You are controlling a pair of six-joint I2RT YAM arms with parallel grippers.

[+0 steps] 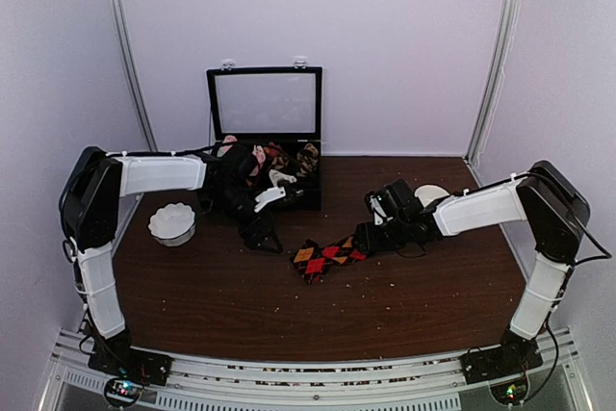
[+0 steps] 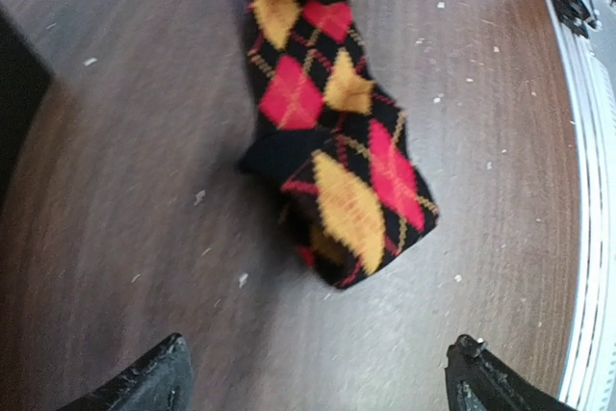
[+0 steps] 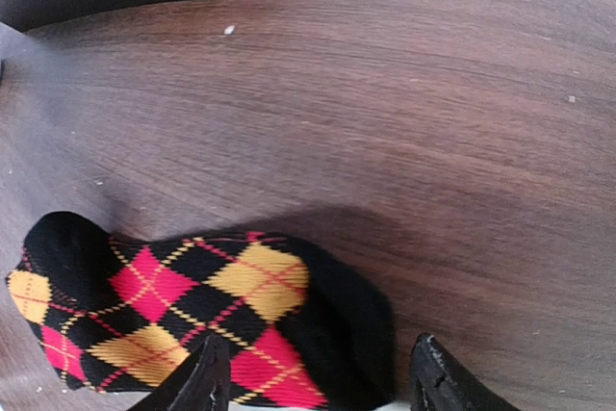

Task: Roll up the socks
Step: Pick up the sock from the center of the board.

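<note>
An open black case (image 1: 265, 103) holding sock bundles stood at the back of the table (image 1: 241, 305), with a white fluted bowl (image 1: 172, 222) to its left. The red-and-orange argyle sock (image 1: 325, 257) lay mid-table, one end folded over. The left gripper (image 2: 318, 358) hung above it, fingers wide apart and empty. The right gripper (image 3: 313, 372) straddled the sock's other end with its jaws partly apart; whether they pinched it was unclear.

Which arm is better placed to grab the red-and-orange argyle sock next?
Likely right. The right gripper straddles one end of the sock, jaws open; the left gripper hangs open, short of it.
</note>
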